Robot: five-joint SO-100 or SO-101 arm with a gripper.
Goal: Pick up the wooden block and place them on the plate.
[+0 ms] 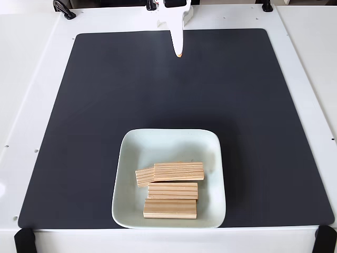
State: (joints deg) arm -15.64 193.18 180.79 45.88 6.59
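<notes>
Several wooden blocks lie inside the plate [129, 158], a pale mint-white square dish near the front of the dark mat. One block [179, 171] rests partly over a smaller-looking one [144, 177] at its left; two more [172, 190] [169, 208] lie in front, all lengthwise across the dish. My white gripper [179, 54] hangs at the far edge of the mat, well away from the plate. Its fingers taper together to one point, shut, with nothing between them.
A dark mat [105, 105] covers most of the white table [31, 105]. Black clamps [64, 9] sit at the far edge, and black straps [25, 240] at the front corners.
</notes>
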